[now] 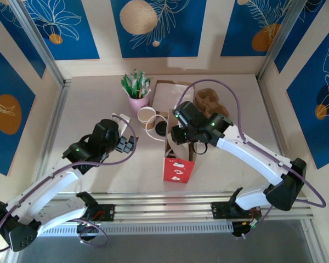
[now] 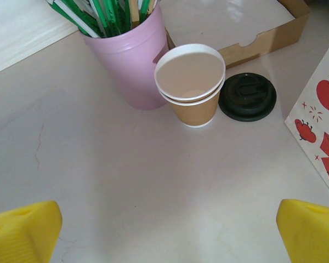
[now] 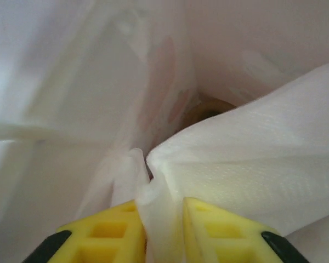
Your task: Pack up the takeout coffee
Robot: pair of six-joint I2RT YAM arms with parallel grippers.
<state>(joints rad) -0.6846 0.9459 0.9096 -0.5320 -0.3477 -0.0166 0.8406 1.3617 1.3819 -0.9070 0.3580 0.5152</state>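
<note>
My right gripper (image 3: 163, 219) is opening around a folded white napkin (image 3: 252, 170) and reaches down into the open paper bag (image 1: 178, 169), white with red prints. Deep inside the bag lies a tan, dark-centred round shape (image 3: 208, 109); I cannot tell whether it is the lidded takeout coffee. Left of the bag, an unlidded tan cup (image 2: 193, 82) stands on the table. A loose black lid (image 2: 247, 96) lies flat beside it. My left gripper (image 2: 167, 230) hovers open over bare table, short of the cup, with nothing between its yellow fingers (image 2: 22, 230).
A pink cup (image 2: 129, 60) of green-white sticks stands right behind the tan cup. A shallow cardboard box (image 1: 170, 93) and a brown pulp cup carrier (image 1: 208, 98) sit at the back. Metal frame rails run along both sides.
</note>
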